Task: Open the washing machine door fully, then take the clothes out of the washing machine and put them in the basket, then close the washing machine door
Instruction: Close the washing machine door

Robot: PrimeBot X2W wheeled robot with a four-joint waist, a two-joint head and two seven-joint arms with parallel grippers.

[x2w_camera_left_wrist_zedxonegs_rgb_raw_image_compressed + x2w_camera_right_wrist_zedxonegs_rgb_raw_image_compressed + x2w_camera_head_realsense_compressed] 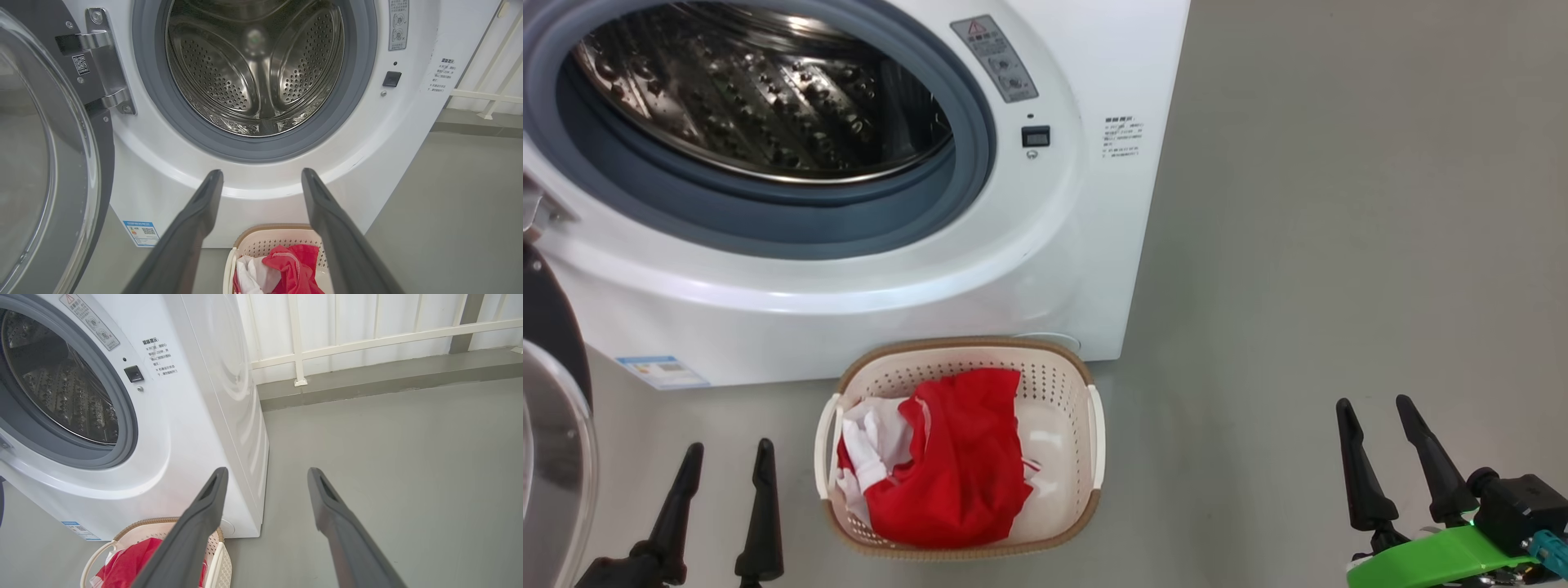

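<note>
While washing machine door (41, 163) hangs wide open left of basket (964, 345), clothes (964, 465) lie in basket, red on white. Washing machine (849, 327) just behind basket. Left gripper (729, 446) near basket's left, right gripper (1374, 402) well right; both jaws spread, empty.

washing machine drum (253, 81): shiny perforated steel | basket (1054, 384): matt plastic (woven-look rim) | clothes (964, 465): soft cloth

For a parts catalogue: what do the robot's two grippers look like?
Both the left gripper and the right gripper have two long, matte dark fingers tapering to blunt points. Behind the right one sit a bright green bracket, a black block and a teal connector.
</note>
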